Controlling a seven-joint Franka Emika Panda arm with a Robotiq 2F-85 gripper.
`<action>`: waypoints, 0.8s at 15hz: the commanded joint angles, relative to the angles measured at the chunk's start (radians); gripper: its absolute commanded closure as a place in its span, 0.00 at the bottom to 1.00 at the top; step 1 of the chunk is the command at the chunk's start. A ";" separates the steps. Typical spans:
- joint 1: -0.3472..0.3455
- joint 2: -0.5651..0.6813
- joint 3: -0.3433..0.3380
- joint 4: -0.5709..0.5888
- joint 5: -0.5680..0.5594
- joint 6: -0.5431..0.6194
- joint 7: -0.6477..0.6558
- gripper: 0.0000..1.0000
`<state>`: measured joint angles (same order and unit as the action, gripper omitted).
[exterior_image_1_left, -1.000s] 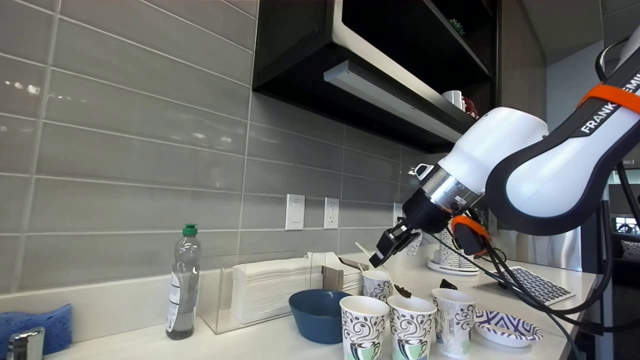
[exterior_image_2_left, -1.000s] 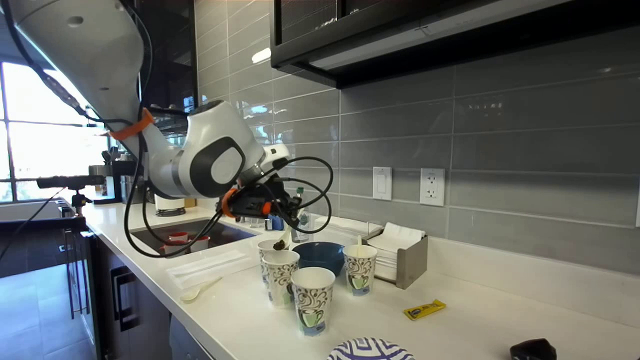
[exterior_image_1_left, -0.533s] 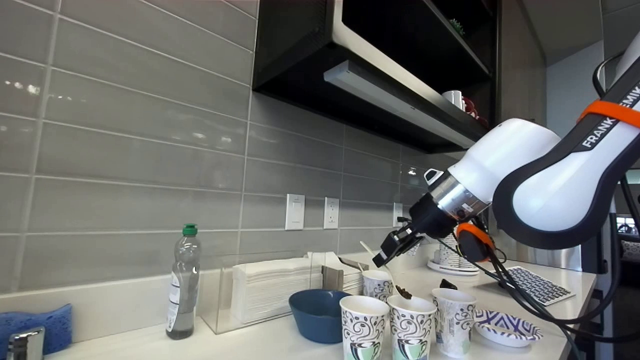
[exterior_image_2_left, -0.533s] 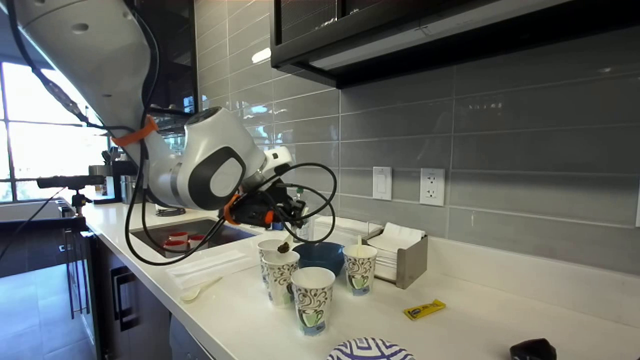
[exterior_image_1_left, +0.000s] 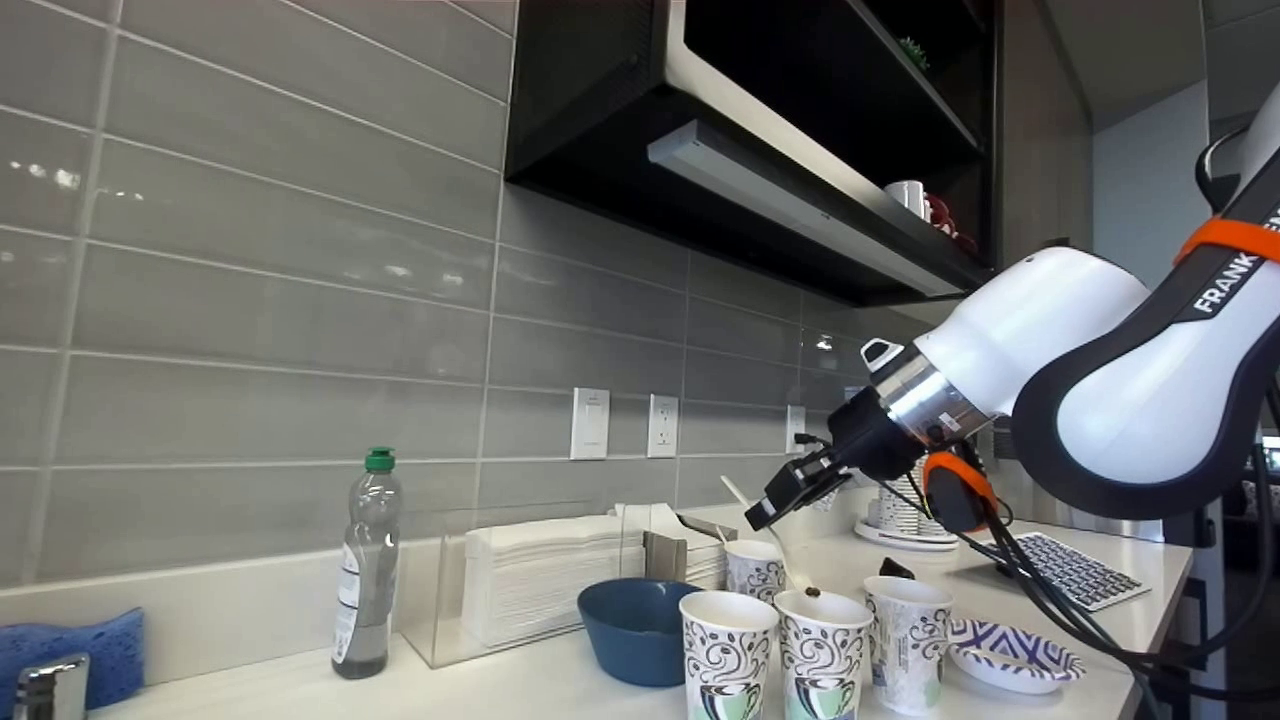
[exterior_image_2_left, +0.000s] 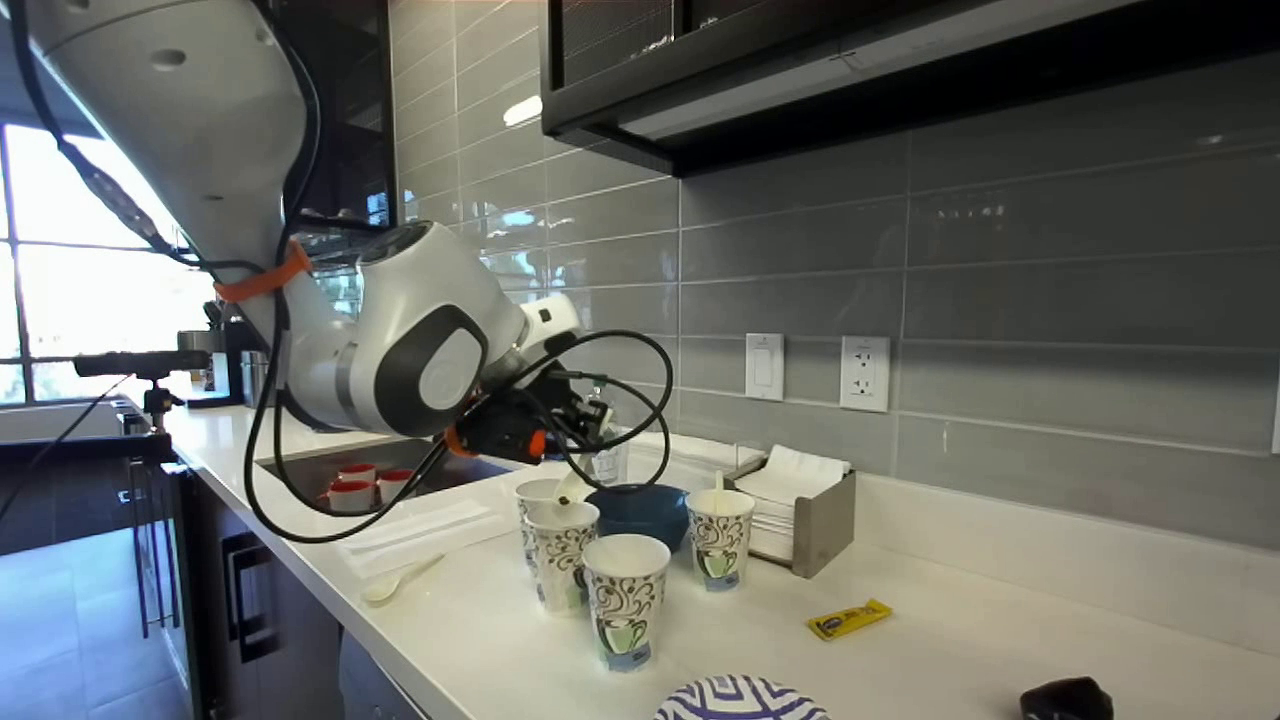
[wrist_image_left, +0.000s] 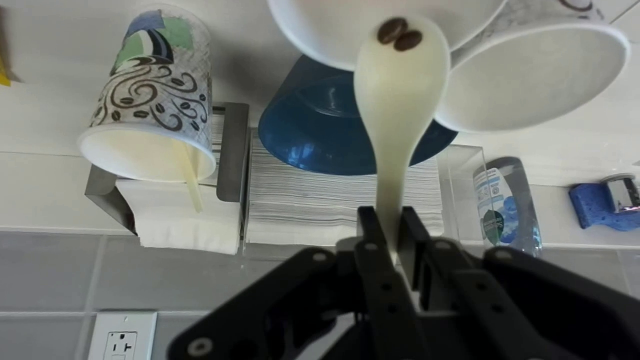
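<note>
Two beans lie near the tip of the spoon, and in my judgement the first danger is here. The spoon slopes steeply down, so a small shake or a sideways turn could let them roll over its edge and down to the surface. The handle is long and thin; it could also swivel in the grip, if the tip pushes against something.

The end effector is almost together, apart only by the thickness of the handle, and it is clamped on this handle. In an exterior view the spoon points to about 5 o'clock, with its tip just at the rim of a cup; I cannot tell whether they touch. In the wrist view this cup is at 12 o'clock from the end effector. It looks light, so pressure from the spoon could perhaps tip it.

A little farther, the bowl is at 11 o'clock, and the second cup between 1 and 2 o'clock. At 10 o'clock, the third cup holds a stirrer. Napkins lie beyond the bowl. The bottle is at 3 o'clock, with the sponge farther the same way.
</note>
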<state>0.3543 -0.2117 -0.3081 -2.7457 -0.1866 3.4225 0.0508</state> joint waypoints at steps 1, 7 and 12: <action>0.052 -0.011 -0.082 0.000 -0.059 0.034 0.028 0.97; 0.125 -0.022 -0.203 0.002 -0.140 0.067 0.087 0.97; 0.221 -0.042 -0.337 0.002 -0.258 0.106 0.187 0.97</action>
<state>0.5148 -0.2237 -0.5611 -2.7436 -0.3557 3.5000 0.1577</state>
